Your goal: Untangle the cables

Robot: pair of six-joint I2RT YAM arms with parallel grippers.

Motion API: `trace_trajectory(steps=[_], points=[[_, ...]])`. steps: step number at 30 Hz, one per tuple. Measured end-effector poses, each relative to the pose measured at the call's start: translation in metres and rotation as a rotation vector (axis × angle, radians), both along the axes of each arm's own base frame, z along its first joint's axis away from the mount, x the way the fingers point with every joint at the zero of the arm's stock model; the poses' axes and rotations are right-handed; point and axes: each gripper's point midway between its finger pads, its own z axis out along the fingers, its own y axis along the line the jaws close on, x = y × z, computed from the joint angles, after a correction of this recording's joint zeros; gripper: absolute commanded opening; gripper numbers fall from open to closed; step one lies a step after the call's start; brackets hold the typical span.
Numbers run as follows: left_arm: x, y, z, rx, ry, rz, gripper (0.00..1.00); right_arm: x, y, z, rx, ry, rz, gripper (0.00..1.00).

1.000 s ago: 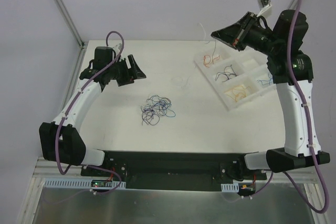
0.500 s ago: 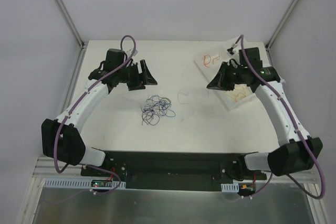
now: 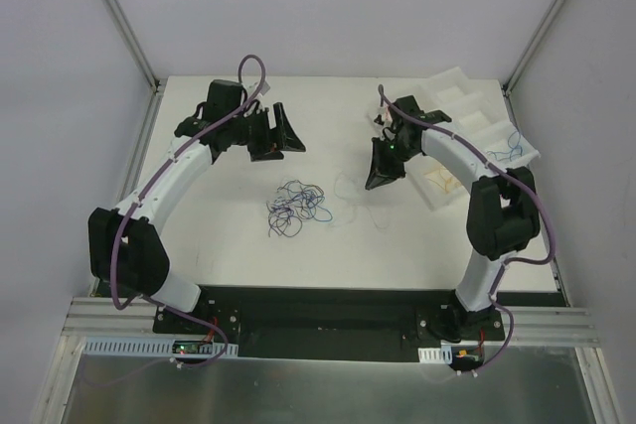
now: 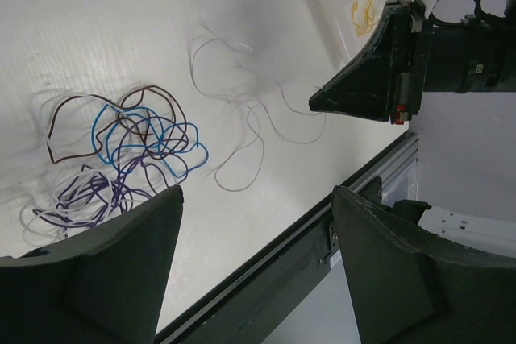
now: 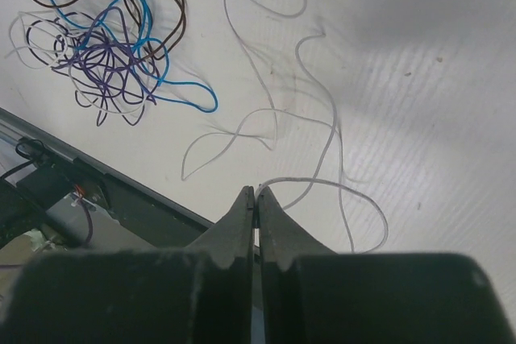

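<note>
A tangle of blue, purple, brown and white cables (image 3: 295,208) lies mid-table; it also shows in the left wrist view (image 4: 121,151) and the right wrist view (image 5: 105,46). A loose thin white cable (image 3: 350,186) lies just right of it, looping over the table (image 4: 242,118) (image 5: 322,126). My right gripper (image 3: 374,183) is low at the table, shut on one end of this white cable (image 5: 256,191). My left gripper (image 3: 288,141) is open and empty, hovering behind the tangle (image 4: 256,192).
A white sorting tray (image 3: 452,81) stands at the back right, holding a yellow cable (image 3: 444,181) and a dark one (image 3: 509,151). The table's black front rail (image 4: 306,239) runs along the near edge.
My right arm has swung down from above the tray to the table middle and is now shut on the white cable. My left gripper has shifted a little to the right.
</note>
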Motion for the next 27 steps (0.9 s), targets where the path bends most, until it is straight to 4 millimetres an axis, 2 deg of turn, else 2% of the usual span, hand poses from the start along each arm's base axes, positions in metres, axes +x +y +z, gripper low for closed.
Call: trace_trajectory(steps=[4,7,10,17,21,27], points=[[0.000,-0.001,0.002,-0.003,-0.004,-0.016,0.75,0.002,0.009,-0.003,0.001,-0.004,0.045,0.16],[-0.004,-0.001,-0.001,0.002,0.013,-0.019,0.75,0.003,0.013,-0.005,0.013,0.003,0.062,0.39],[-0.006,0.000,-0.002,0.005,0.026,-0.019,0.74,0.002,0.013,-0.009,0.010,0.008,0.072,0.51],[-0.012,-0.004,-0.005,0.010,0.038,-0.034,0.75,-0.002,0.013,-0.016,-0.015,-0.011,0.135,0.62],[-0.023,-0.010,-0.014,0.020,0.062,-0.052,0.74,-0.007,0.018,-0.025,-0.066,-0.032,0.195,0.67],[-0.038,-0.010,-0.020,0.027,0.079,-0.064,0.75,-0.016,0.026,-0.046,-0.201,-0.065,0.275,0.68]])
